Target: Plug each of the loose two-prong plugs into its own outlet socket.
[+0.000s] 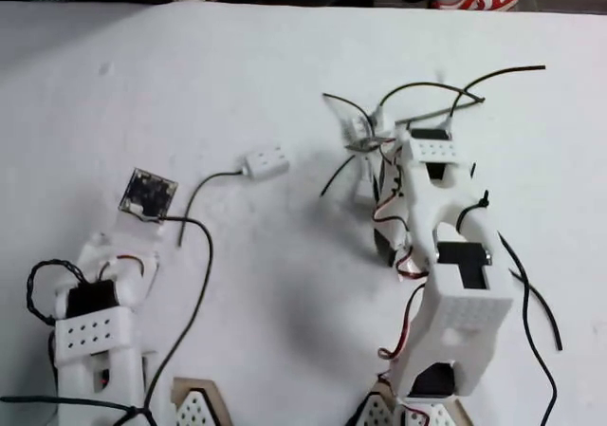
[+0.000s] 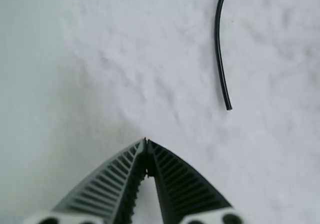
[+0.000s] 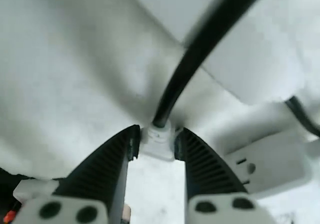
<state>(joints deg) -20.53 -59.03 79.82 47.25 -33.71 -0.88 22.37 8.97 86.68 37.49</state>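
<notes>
Between the right gripper's ribbed fingers sits a white plug, pinched on both sides, its black cord leading away past the tips. Just beyond that gripper and off to one side lies a white socket, slots showing, near the plug but not touching it. The left gripper hangs over bare table, fingers pressed together on nothing; ahead of it, well apart, lies a loose cord end. Farther ahead, a white block with a short lead lies flat; plug or socket, I cannot tell.
</notes>
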